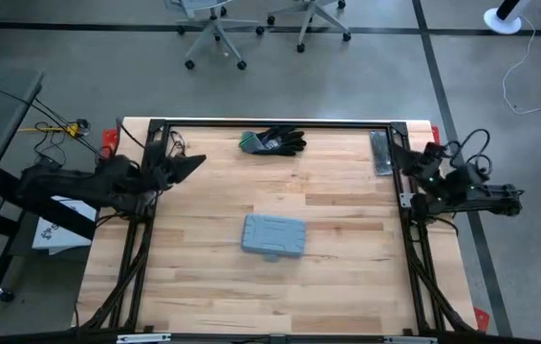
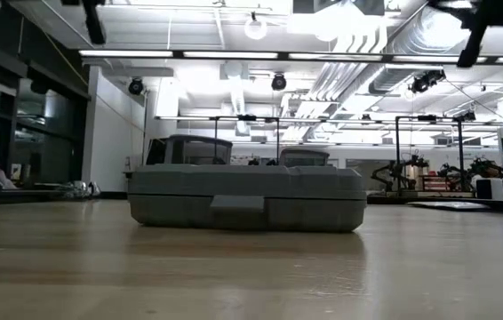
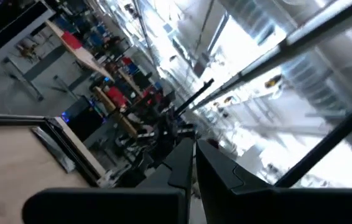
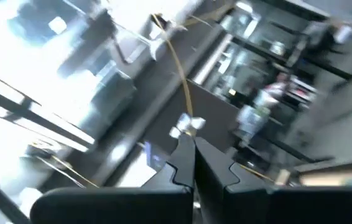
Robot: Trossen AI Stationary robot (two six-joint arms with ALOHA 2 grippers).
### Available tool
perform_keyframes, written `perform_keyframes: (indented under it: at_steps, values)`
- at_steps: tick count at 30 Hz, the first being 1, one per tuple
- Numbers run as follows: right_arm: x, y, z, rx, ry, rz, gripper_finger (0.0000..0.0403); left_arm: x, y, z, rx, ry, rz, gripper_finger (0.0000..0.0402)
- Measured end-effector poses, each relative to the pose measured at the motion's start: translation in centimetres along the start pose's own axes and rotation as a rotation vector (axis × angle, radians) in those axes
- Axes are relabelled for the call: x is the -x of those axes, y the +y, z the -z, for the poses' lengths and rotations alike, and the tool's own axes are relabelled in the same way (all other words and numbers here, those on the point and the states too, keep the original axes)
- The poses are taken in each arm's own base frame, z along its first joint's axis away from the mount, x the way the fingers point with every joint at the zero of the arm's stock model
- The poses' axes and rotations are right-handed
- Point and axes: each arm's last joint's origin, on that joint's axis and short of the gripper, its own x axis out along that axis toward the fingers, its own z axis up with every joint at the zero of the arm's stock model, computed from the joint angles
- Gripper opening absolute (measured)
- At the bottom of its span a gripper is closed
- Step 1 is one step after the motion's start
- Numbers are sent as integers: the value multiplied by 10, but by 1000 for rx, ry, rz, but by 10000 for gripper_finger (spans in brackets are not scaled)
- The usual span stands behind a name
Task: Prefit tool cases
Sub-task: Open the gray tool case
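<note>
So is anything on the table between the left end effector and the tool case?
Nothing visible. The left end effector is shut at the table's left edge, and only bare wood lies between it and the closed tool case mid-table. The gloves sit off that line, at the far edge.

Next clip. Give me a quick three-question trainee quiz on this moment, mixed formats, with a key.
1. True or false: the tool case lies closed on the table.
2. What lies at the table's far edge, near the middle? A) gloves B) a mug C) a drill
3. Fill in: both the left gripper and the right gripper are ____ and hold nothing.

Key: 1 true; 2 A; 3 shut
</note>
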Motion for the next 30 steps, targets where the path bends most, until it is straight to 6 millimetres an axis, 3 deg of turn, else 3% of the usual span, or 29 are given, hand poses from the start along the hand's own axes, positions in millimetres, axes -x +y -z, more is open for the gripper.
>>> perform_keyframes:
  at_steps: [4, 7, 12, 16, 19, 22, 26, 30]
  values:
    - [-2, 14, -8, 22, -9, -151, 0, -18, -15, -10, -60, 90, -22, 14]
    - [-12, 31, -14, 62, 64, -151, 0, -34, -24, -16, -103, 192, -59, 14]
    - [-51, 63, -9, 231, 292, 24, 0, -61, -37, -25, -182, 352, -133, 14]
    - [-88, 85, 6, 382, 488, 105, 0, -79, -41, -29, -237, 460, -166, 14]
    - [-115, 91, 28, 476, 652, 156, 0, -87, -41, -29, -267, 509, -187, 14]
    - [-138, 85, 59, 548, 806, 206, 0, -91, -35, -24, -279, 548, -226, 14]
    - [-159, 63, 107, 595, 992, 239, 0, -95, -31, -18, -273, 582, -237, 14]
    - [-166, 29, 152, 635, 1162, 310, 0, -95, -31, -14, -258, 631, -220, 14]
